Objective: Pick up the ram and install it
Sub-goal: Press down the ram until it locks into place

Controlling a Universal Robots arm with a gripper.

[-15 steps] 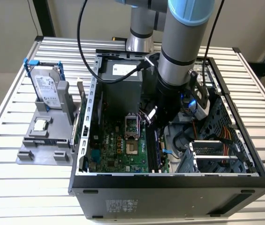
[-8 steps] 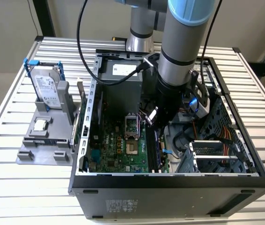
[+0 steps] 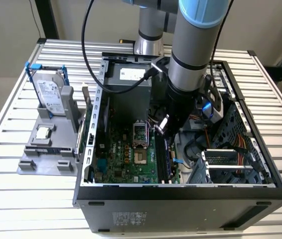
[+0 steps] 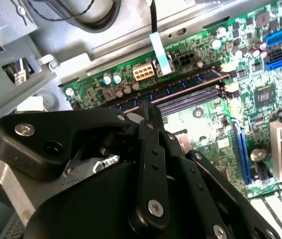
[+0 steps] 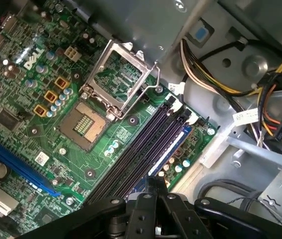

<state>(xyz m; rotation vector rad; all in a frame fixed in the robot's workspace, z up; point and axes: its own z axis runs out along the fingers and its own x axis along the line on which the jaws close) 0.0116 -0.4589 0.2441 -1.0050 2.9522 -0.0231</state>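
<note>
Handling note: long thin dark-blue ram stick point(image 5: 173, 147) stands on edge in the outermost memory slot of the green motherboard point(image 5: 31, 130), black gripper point(image 5: 156, 183) pinched narrow on its top edge; judged light, stiff, brittle, best held mid-length by its bare long edges.

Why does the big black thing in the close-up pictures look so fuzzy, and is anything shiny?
In both wrist views the gripper sits very near the lens, so it looks soft; in the first wrist view the motherboard is sharper. In the exterior view, light glints off the arm.
</note>
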